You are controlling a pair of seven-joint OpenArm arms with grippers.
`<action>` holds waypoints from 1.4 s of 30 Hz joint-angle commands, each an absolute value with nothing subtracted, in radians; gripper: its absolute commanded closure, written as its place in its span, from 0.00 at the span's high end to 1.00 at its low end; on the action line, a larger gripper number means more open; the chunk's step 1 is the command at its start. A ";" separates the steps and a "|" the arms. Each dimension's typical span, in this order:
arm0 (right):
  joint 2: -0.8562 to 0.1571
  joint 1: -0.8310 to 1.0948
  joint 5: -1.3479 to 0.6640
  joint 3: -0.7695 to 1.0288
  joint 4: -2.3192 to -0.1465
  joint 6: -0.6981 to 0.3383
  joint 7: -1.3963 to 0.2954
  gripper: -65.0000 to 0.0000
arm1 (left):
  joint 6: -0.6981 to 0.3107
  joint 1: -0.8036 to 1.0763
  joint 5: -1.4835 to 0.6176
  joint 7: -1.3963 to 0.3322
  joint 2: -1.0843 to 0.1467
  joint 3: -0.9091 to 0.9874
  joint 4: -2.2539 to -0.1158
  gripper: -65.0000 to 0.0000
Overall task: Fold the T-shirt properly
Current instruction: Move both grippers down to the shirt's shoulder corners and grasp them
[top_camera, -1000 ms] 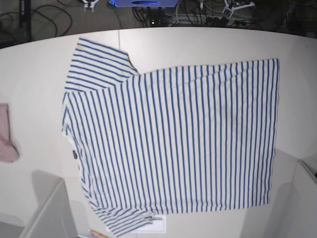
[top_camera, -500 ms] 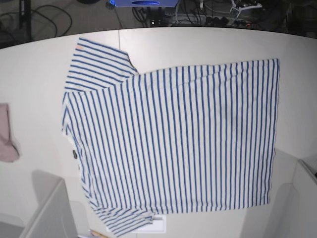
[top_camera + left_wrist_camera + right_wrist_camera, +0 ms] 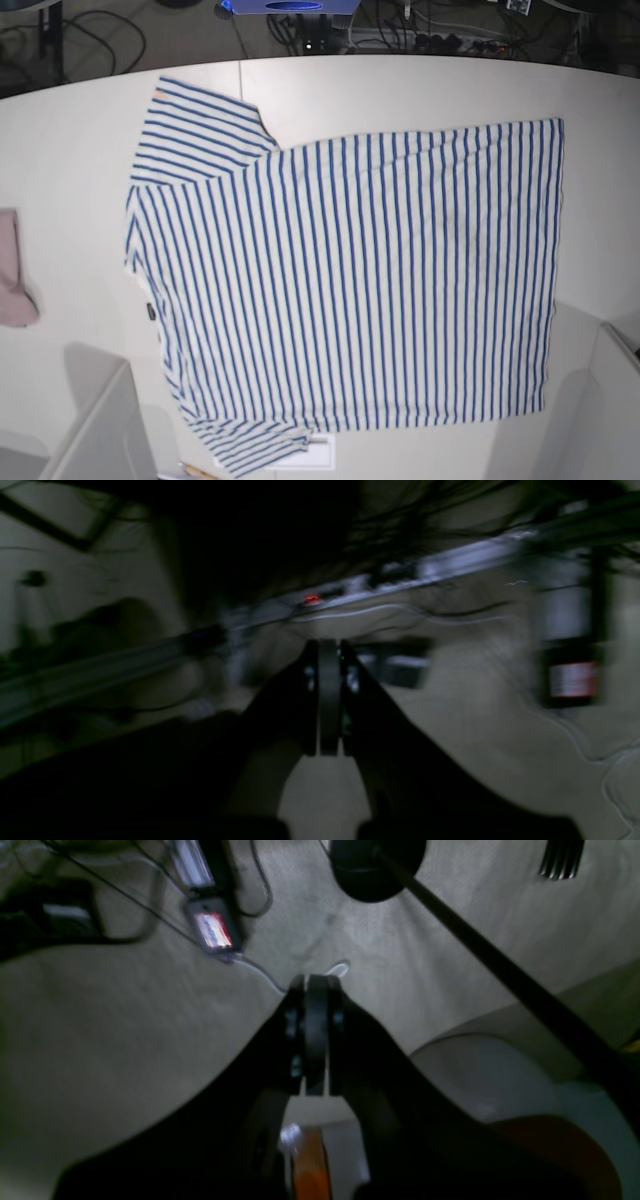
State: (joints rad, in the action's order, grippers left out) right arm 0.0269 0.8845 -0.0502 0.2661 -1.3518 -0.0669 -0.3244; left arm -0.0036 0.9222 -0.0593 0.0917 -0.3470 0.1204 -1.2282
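So neither of your pincers is anywhere near the cloth right now. The left gripper (image 3: 330, 700) and the right gripper (image 3: 315, 1035) both have their jaws pressed flat together with nothing between them, and both wrist cams are looking at carpet, cables and a power strip (image 3: 400, 575) rather than the table, so the arms are up and away, still moving. You can see just a bit of a gripper in the base view, at the top edge right of the middle.

The T-shirt (image 3: 350, 290) lies spread flat on the white table (image 3: 60, 150), pretty much filling the middle. Its long axis runs left to right in the base view: neck and sleeves at that view's left, hem at its right. That puts the collar end on your right arm's side and the hem on your left arm's side, so I'd guess each arm takes its own end. It's white with thin blue stripes, mostly smooth, one sleeve (image 3: 195, 125) fanned out at the far edge, the near one a bit bunched. There's a pink cloth (image 3: 14, 270) off at the edge, well apart from it
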 commanded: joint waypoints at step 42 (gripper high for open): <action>-0.085 0.769 -0.855 0.406 -1.998 -0.065 -0.535 0.26 | -0.070 1.133 -0.275 0.094 -0.291 0.467 -1.965 0.33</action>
